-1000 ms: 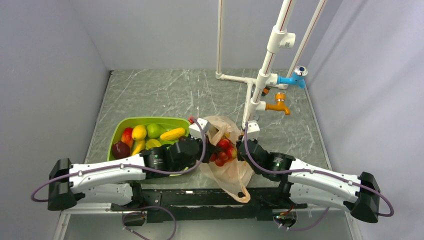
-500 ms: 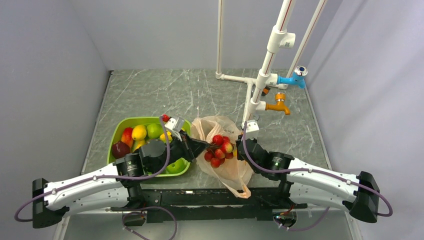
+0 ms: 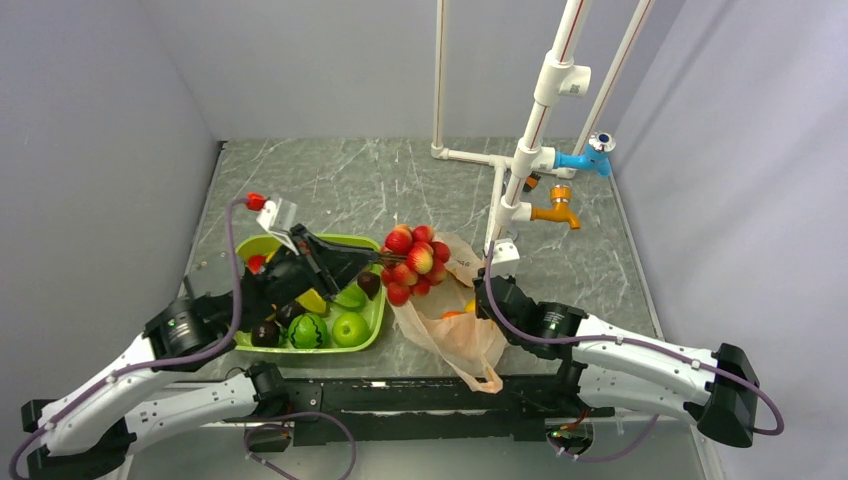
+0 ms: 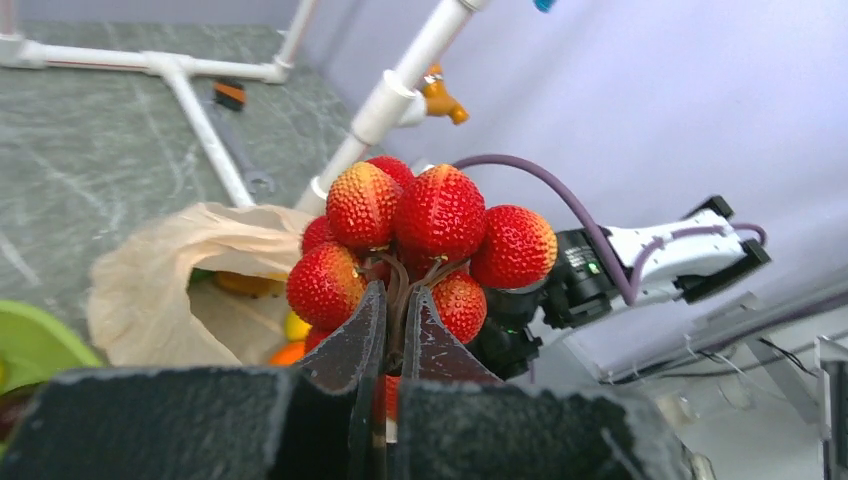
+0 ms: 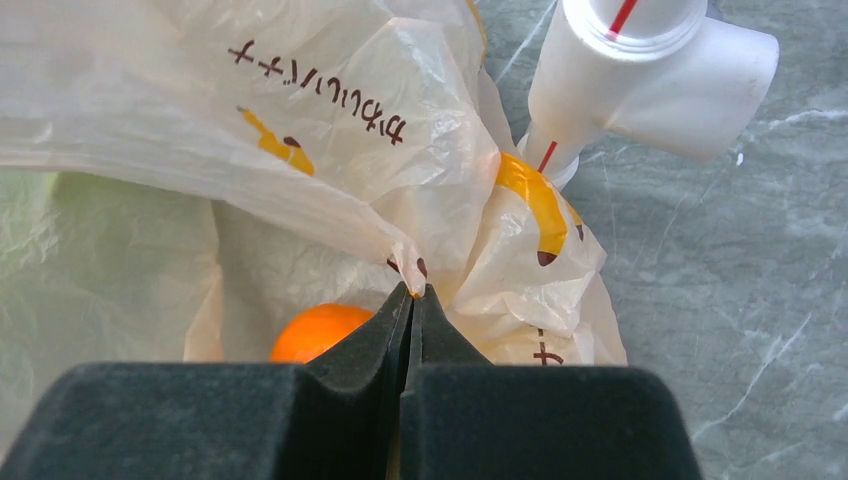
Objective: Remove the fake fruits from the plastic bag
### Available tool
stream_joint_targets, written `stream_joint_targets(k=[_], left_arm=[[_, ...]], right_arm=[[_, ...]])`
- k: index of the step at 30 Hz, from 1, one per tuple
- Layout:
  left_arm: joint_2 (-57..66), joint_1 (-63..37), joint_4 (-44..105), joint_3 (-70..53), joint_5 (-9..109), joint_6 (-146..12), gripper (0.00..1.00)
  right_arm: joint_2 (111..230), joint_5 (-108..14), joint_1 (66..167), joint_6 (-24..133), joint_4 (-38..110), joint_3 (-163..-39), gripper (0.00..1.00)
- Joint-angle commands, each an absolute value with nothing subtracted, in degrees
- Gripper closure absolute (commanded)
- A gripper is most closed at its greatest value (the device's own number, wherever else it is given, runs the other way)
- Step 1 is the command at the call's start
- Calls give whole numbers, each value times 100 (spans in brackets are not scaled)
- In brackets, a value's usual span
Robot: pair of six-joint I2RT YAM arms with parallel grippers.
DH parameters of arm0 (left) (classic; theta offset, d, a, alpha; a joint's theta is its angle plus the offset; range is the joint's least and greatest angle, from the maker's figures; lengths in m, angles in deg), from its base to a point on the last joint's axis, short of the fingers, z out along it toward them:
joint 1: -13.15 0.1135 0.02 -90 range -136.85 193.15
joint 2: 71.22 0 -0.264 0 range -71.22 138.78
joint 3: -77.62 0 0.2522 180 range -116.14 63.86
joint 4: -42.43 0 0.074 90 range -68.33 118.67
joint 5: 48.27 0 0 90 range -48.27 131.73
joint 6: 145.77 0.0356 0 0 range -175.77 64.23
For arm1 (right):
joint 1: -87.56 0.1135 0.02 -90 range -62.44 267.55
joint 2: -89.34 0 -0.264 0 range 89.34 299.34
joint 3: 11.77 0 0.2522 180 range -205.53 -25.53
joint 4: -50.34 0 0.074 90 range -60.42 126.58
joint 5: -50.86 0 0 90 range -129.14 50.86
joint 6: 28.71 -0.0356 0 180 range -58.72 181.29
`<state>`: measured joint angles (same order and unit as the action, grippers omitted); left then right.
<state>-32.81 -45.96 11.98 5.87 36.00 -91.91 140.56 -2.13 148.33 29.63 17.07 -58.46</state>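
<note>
my left claw (image 4: pixel 396 300) is clamped on the red bunch (image 3: pixel 412 262), held clear of the plastic bag (image 3: pixel 462 342) that my right claw (image 5: pixel 414 296) pinches, with an orange (image 5: pixel 318 332) left inside.

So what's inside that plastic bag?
An orange shows inside the bag, with something yellow beside it. The crinkled film covers the rest, so any fruit deeper in can't be seen. The red bunch is already out.
</note>
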Motion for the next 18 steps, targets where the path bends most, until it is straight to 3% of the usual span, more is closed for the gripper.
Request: stream_joint_targets(k=[1, 13, 18], left_arm=[[-3257, -4574, -326, 64, 2334, -8889, 100], [-2567, -4522, -3170, 31, -183, -9986, 100], [-2997, -4483, -2217, 489, 160, -9574, 100]], right_arm=[[13925, -88, 14807, 2997, 1772, -5915, 100], [14000, -137, 14785, 3016, 1820, -5877, 100], [13954, -182, 14767, 3003, 1800, -5858, 100]])
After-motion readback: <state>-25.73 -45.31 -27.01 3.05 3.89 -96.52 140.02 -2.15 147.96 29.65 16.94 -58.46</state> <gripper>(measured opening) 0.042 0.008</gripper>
